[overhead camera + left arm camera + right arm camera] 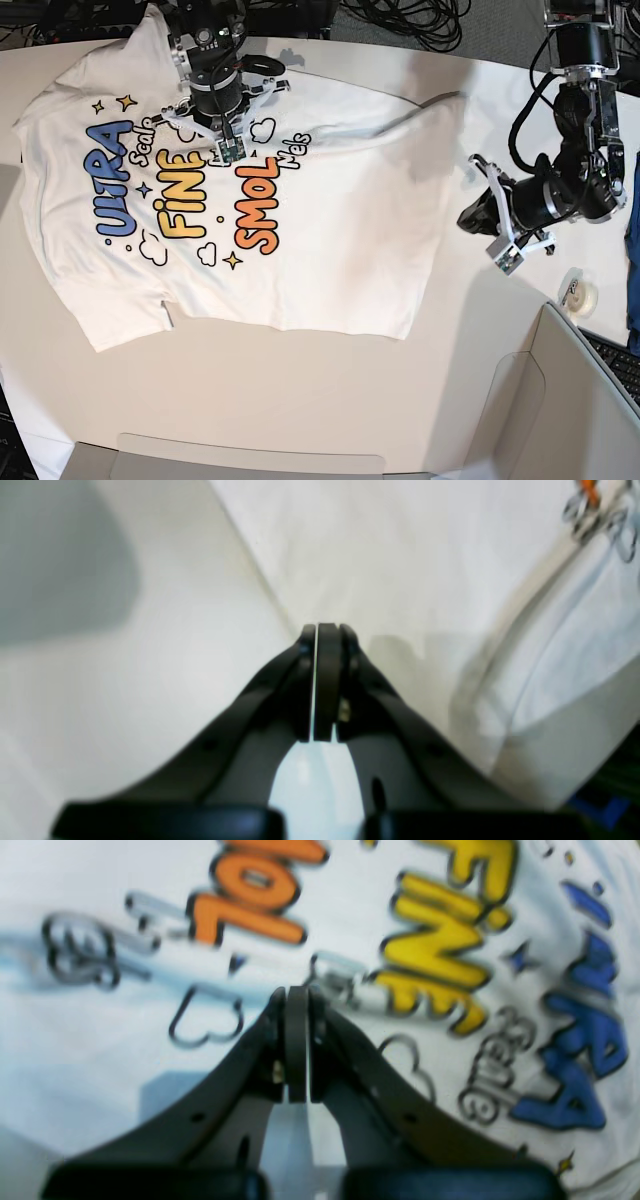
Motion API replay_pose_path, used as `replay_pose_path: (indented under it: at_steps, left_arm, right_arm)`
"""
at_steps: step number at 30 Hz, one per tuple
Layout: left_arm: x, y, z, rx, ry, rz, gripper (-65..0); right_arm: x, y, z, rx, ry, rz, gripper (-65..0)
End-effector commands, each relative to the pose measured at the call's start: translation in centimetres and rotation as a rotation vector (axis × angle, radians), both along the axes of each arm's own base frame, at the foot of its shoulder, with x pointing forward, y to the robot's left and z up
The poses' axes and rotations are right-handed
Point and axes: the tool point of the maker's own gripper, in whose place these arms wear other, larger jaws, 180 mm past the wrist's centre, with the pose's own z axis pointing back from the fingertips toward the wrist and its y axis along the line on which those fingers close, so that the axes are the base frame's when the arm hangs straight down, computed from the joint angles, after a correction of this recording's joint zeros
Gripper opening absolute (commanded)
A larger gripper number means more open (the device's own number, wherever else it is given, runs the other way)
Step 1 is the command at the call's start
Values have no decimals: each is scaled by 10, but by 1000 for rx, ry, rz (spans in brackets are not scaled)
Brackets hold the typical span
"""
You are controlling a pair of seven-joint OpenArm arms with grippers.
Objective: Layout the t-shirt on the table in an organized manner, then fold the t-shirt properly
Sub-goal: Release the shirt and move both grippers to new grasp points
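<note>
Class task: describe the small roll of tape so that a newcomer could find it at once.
Start at the big white table, with the printed t-shirt spread across it. Go to the opposite edge, beside the grey panel: the roll of tape is the only small pale ring there.

the white table (330, 390) carries 1 t-shirt (330, 250), spread print-up across the surface's left half and reaching its far edge. 1 small roll of tape (578, 292) lies near the right edge, well apart from the shirt.
</note>
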Motion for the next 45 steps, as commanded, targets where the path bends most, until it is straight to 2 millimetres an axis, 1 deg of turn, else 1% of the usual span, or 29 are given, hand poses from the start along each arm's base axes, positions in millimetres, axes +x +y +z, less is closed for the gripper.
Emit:
replay_pose_path:
  at_steps: [1,3,8,11,14,17,20,23,28,29,31,33,37,38,43,45]
  left_arm:
    - [12,-9,10,3,-44,0,-650]
    - [18,-24,4,17,-44,-12,-650]
    - [26,-63,-40,48,61,-50,-650]
    - [33,-80,-56,21,91,-59,-650]
    - [39,-88,-72,20,101,-70,-650]
    - [44,-82,-87,46,119,-58,-650]
    - [43,-74,-102,55,146,-33,-650]
    - [43,-70,-109,59,150,-21,-650]
    - [46,-65,-111,92,133,-19,-650]
    - [48,-64,-109,99,128,-17,-650]
    - [59,-62,-101,112,101,-16,-650]
    - [64,-63,-97,103,84,-14,-650]
    - [69,-64,-101,69,71,-1,-650]
    - [74,-62,-98,73,64,1,-650]
    - [77,-58,-104,64,82,19,-650]
    - [79,-60,-105,38,70,27,-650]
  right_arm:
    - [5,2,9,11,-41,-2,-650]
    - [-2,2,3,9,-19,-2,-650]
    - [-21,3,-13,6,46,2,-650]
    - [-27,3,-18,4,66,3,-650]
    - [-39,3,-25,3,99,5,-650]
    - [-48,0,-30,-7,131,5,-650]
    - [-58,-5,-36,-28,195,-10,-650]
    - [-63,-13,-39,-56,224,-3,-650]
    - [-68,-17,-40,-72,234,6,-650]
    - [-71,-20,-42,-80,242,10,-650]
    - [-74,-22,-43,-88,248,14,-650]
    - [-77,-26,-43,-99,254,20,-650]
    - [-82,-31,-45,-118,264,31,-650]
    - [-83,-31,-45,-118,267,31,-650]
    - [-86,-30,-43,-114,268,35,-650]
    - [-91,-26,-45,-117,288,84,-650]
